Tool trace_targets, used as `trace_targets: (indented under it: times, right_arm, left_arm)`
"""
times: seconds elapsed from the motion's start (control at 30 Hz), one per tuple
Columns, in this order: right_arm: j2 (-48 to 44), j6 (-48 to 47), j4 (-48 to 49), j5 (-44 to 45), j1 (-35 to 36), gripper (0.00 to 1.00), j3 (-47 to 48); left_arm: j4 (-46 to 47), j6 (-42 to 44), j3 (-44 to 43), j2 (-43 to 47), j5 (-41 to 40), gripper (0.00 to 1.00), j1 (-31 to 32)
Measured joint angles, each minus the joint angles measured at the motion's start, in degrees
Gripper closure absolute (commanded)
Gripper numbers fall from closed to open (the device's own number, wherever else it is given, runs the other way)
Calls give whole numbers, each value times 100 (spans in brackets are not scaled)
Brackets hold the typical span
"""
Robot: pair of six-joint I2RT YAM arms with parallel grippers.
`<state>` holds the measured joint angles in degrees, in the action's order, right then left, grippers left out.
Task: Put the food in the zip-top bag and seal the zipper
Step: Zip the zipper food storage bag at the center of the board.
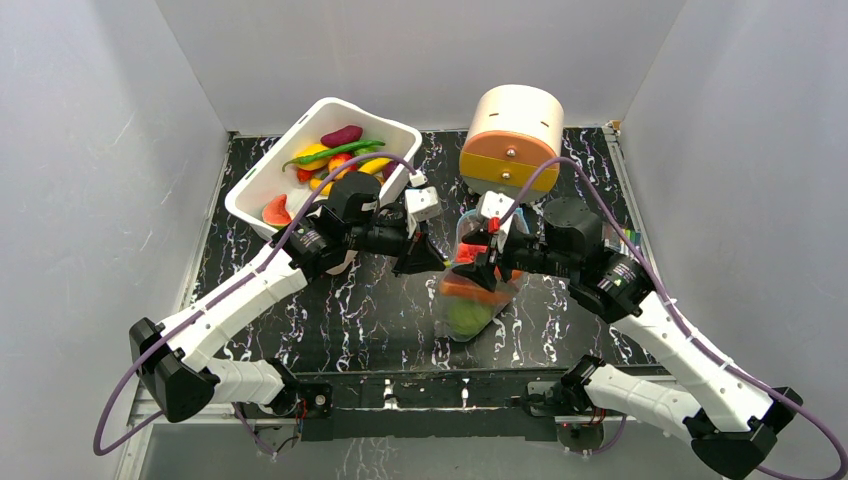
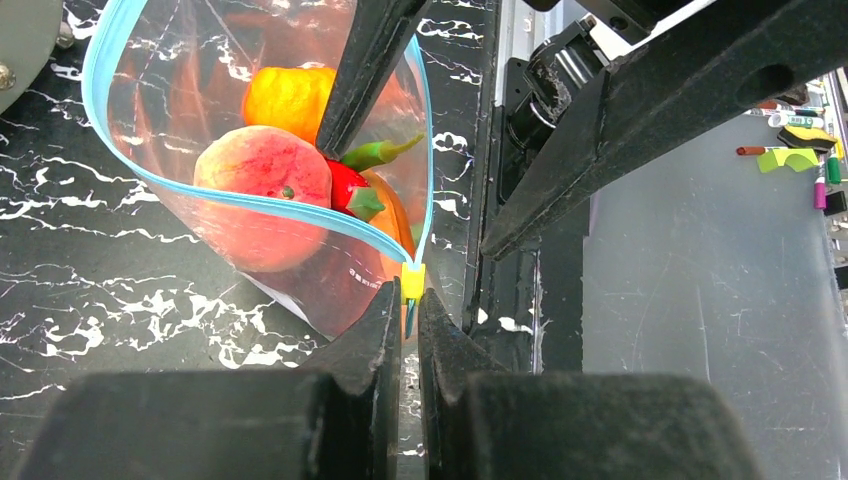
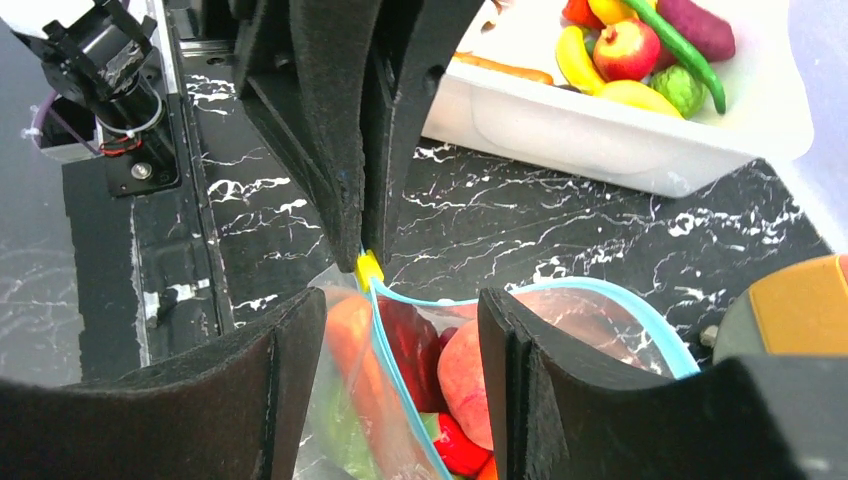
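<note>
"Black fingers of the left gripper (image 2: 410,298) fill the bottom of its own wrist view. They are closed to a sliver and pinch the yellow tab (image 2: 412,281) at the end of the zipper (image 2: 250,203)."

"And the right gripper (image 3: 400,310)?"

"Spread wide, gripping nothing. One finger is inside the mouth of the zip-top bag (image 2: 330,285) and the other outside, so one wall of the bag runs between them. The mouth gapes open."

"What blocks the view?"

"From the left wrist, the finger inside the mouth cuts across the food. A peach (image 2: 262,165) and a ribbed orange-yellow toy (image 2: 288,98) show beside it. From above, the right gripper covers the mouth."

"What does the top camera add?"

"It shows the bag on the marbled table (image 1: 380,310) between the arms, with something green low inside. A round cream-and-orange drawer box (image 1: 515,135) stands just behind it. The right wrist view gives the white bin (image 3: 600,135) beyond the left gripper, with a banana (image 3: 573,58) and an apple (image 3: 627,48) in it."
</note>
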<state>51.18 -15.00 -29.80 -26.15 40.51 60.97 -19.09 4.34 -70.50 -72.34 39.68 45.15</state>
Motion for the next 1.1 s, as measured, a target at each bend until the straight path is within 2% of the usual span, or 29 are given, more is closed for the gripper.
trace_targets:
  times: [0.43,0.53,0.87,0.9,1.0,1.1]
  right_arm:
    - [280,-999,105,-800,0,51,-190]
    - [363,-1172,90,-859,0,58,-190]
    - [393,-1429,-4,-968,24,100,-201]
    - [389,-1451,-7,-981,24,100,-212]
    - [380,-1486,-7,-1010,26,100,-229]
    - [372,-1497,-7,-1019,26,100,-240]
  left_arm:
    - [-7,146,0,0,232,100,0]
    - [-31,177,0,0,254,100,0]
    - [-63,223,0,2,267,100,-4]
    - [-70,219,2,9,262,100,-4]
    - [-74,195,28,46,232,83,-2]
    - [-59,57,37,109,184,72,-2]
